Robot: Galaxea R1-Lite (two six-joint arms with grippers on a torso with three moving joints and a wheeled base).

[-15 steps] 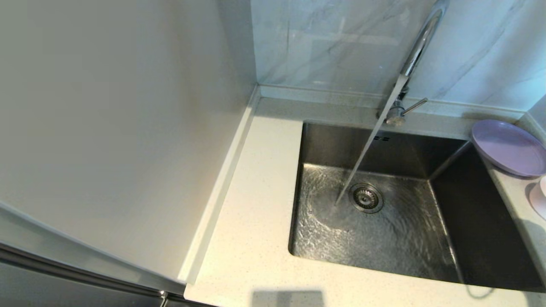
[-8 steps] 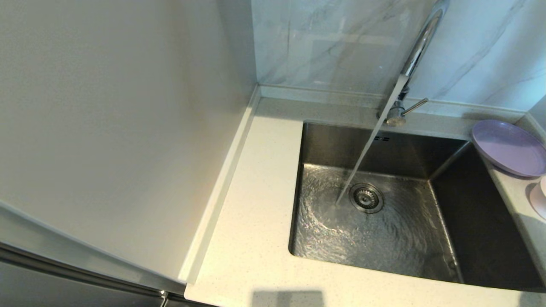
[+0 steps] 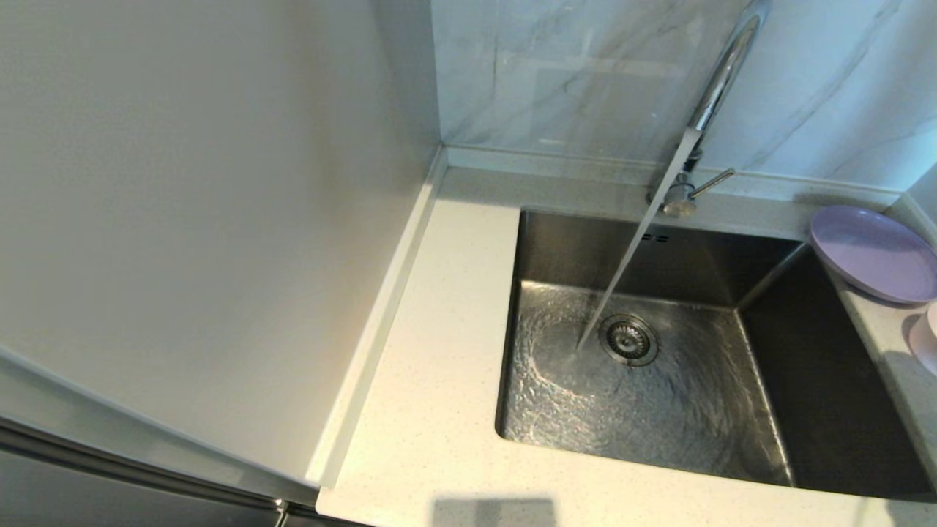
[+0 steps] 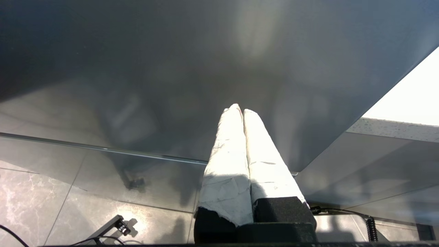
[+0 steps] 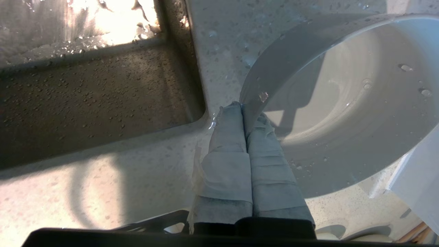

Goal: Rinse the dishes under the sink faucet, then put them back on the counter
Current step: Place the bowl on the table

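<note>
1. Beside the sink's (image 5: 85,96) right edge, the right claw (image 5: 244,109) is clamped on the wet bowl's (image 5: 346,103) rim, over the bench (image 5: 137,178).
2. Water runs from the faucet (image 3: 721,73) into the sink; the plate (image 3: 871,252) and pink dish (image 3: 926,337) sit on the bench at right.
3. Left claw (image 4: 240,111) hangs parked off the bench, fingers together, empty.
4. Judging by the droplets, the bowl looks rinsed; next it likely needs setting down flat and releasing.
</note>
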